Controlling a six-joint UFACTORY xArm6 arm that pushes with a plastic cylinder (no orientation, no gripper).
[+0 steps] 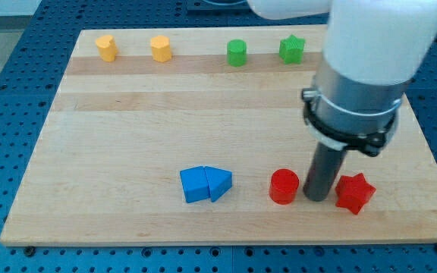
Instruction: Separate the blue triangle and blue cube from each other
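Observation:
The blue cube and the blue triangle lie touching each other near the view's bottom, left of centre, cube on the left. My tip rests on the board to the right of them, between a red cylinder and a red star. The tip stands well apart from both blue blocks, with the red cylinder in between.
Along the view's top edge of the wooden board stand two yellow blocks, a green cylinder and a green star. The arm's white and grey body covers the top right.

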